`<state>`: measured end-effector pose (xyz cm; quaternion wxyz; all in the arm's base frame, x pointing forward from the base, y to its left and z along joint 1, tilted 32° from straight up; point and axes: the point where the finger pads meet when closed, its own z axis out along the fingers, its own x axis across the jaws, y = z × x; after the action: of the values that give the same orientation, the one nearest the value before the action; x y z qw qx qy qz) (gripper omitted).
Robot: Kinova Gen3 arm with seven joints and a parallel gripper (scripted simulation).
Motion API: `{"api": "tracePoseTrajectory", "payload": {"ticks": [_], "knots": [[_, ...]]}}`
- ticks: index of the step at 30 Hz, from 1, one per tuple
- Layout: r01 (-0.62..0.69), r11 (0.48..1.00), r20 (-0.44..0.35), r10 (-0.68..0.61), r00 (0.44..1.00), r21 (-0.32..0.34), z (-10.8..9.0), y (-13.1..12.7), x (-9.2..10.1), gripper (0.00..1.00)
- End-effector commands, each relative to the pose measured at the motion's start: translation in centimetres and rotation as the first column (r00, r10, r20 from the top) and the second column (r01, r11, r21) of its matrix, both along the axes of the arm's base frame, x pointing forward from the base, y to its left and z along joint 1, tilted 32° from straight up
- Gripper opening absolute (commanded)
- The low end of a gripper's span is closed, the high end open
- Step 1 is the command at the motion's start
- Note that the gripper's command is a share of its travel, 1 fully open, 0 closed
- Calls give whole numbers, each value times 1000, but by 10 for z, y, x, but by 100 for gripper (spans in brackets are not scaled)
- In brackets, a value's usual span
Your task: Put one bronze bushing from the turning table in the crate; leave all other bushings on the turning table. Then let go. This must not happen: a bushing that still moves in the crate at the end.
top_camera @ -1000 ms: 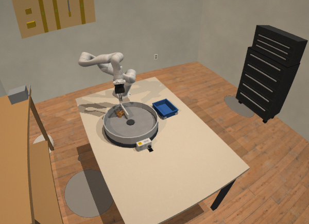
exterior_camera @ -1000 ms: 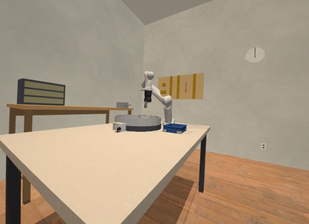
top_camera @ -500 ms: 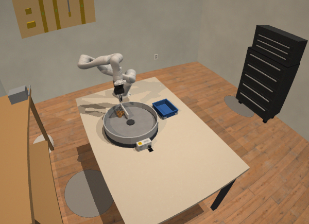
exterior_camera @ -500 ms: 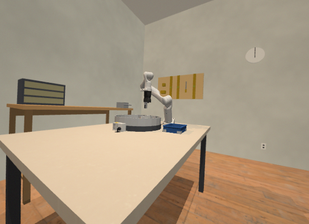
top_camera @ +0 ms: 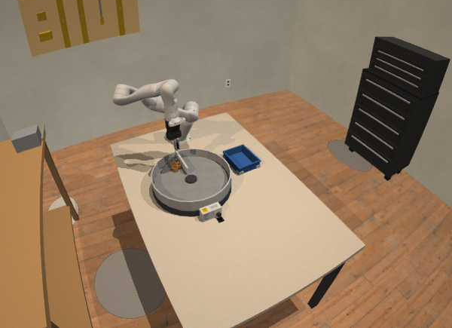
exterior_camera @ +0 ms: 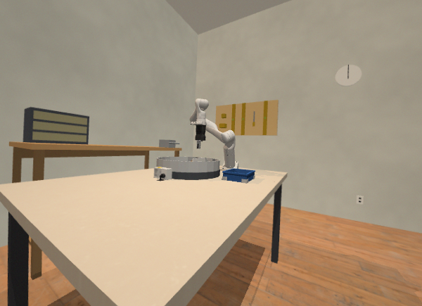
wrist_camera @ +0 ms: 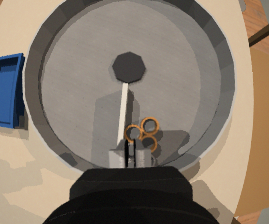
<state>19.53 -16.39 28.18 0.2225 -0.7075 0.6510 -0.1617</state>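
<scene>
Three bronze bushings (top_camera: 175, 167) (wrist_camera: 149, 125) lie clustered on the turning table (top_camera: 181, 204) (exterior_camera: 190, 167) (wrist_camera: 227, 80), right of its pale divider bar in the wrist view. A dim grey ring (wrist_camera: 154, 161) shows partly beside the fingers. My gripper (top_camera: 177, 147) (exterior_camera: 198, 146) (wrist_camera: 130, 148) points down above the table's rim side, higher than its wall. Its fingers stand a narrow gap apart with nothing seen between them. In the wrist view they overlap the near edge of the cluster. The blue crate (top_camera: 250, 167) (exterior_camera: 237, 176) (wrist_camera: 19, 92) stands beside the turning table and looks empty.
The divider bar (top_camera: 182, 163) (wrist_camera: 123, 112) runs from the dark hub (top_camera: 190, 179) (wrist_camera: 129, 67) toward the wall, close beside the bushings. The turning table's high wall lies between them and the crate. A white control box (top_camera: 211, 212) (exterior_camera: 162, 173) stands at its front.
</scene>
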Motion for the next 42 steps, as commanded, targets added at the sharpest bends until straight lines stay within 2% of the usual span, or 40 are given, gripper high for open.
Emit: {"api": "tracePoseTrajectory", "payload": {"ticks": [1, 3, 15, 20, 32, 37, 42], "knots": [[-100, 993, 12, 101, 995, -61, -1, -2, 4, 27], [-180, 977, 15, 183, 983, -112, -2, -3, 7, 27], [-180, 977, 15, 183, 983, -112, -2, -3, 7, 27], [-366, 900, 1, 377, 926, -237, -6, -5, 12, 27], [-366, 900, 1, 377, 926, -237, -6, -5, 12, 27], [-528, 773, -37, 552, 833, -353, -9, -7, 18, 27], [-528, 773, -37, 552, 833, -353, -9, -7, 18, 27]]}}
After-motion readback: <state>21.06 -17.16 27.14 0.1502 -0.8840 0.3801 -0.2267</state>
